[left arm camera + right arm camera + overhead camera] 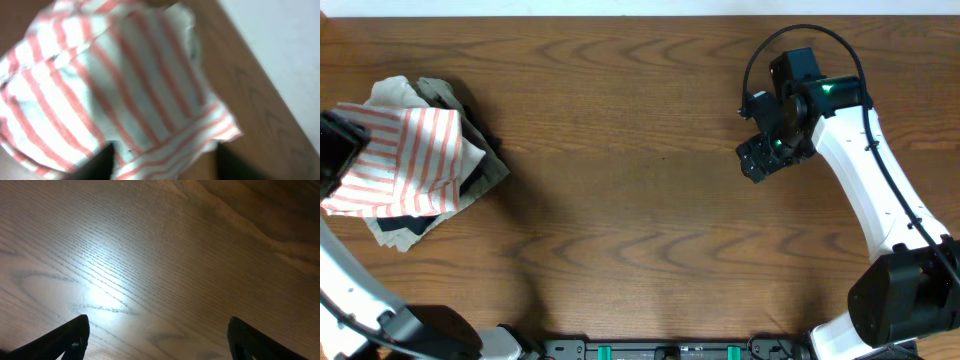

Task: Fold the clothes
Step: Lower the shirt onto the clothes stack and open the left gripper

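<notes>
Operator: Status of the striped shirt (405, 160)?

Technician: Shirt lay as a compact, roughly squared bundle at the nine o'clock edge of the wooden table (640, 230). It was stacked on a khaki garment (492, 168) and a black garment (390, 222). Folding appeared largely complete, although the edges were uneven.

Operator: Gripper condition?

Technician: Left gripper (162, 167) hovered directly over the shirt with its fingers set apart. No cloth appeared pinched between them, though the wrist view was blurred. Right gripper (757, 160) hung at two o'clock over bare wood, well apart from the stack, with its fingers spread wide and holding nothing.

Operator: Remaining work?

Technician: Judged minimal. The bundle could be squared on the stack and the left arm cleared. No unfolded garment was visible elsewhere on the table.
</notes>
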